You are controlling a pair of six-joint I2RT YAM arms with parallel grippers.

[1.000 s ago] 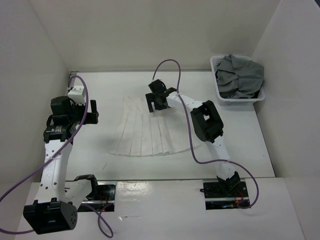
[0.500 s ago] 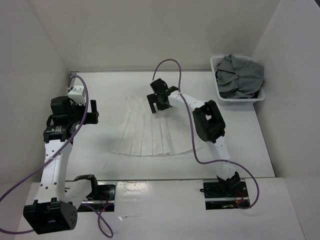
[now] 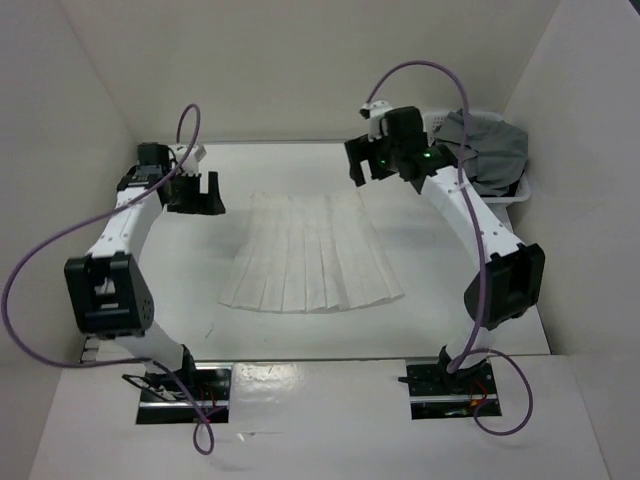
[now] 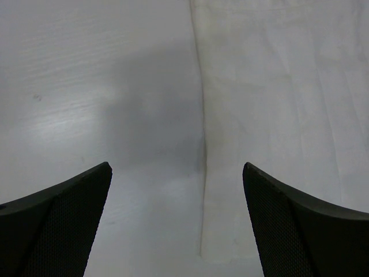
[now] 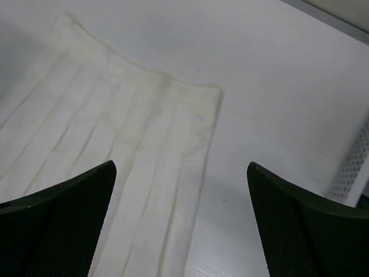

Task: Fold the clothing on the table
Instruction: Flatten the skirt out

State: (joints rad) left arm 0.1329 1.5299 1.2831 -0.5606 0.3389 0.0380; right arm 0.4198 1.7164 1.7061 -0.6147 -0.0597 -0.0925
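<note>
L end effector (image 3: pixel 195 192) and R end effector (image 3: pixel 368 168), both spread wide and gripping nothing, are hovering above the tabletop (image 3: pixel 470 280), w/ the pleated skirt (image 3: pixel 312 255) lying flat btwn them, one waistband corner near each. No fold is showing yet, so the whole job is looking undone; grey clothes (image 3: pixel 480 155) are sitting in a basket (image 3: pixel 470 203) just beyond the R end effector.

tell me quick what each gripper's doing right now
Left gripper: open, holding nothing, above the skirt at its left edge.
Right gripper: open, holding nothing, above the skirt's far right corner.
</note>
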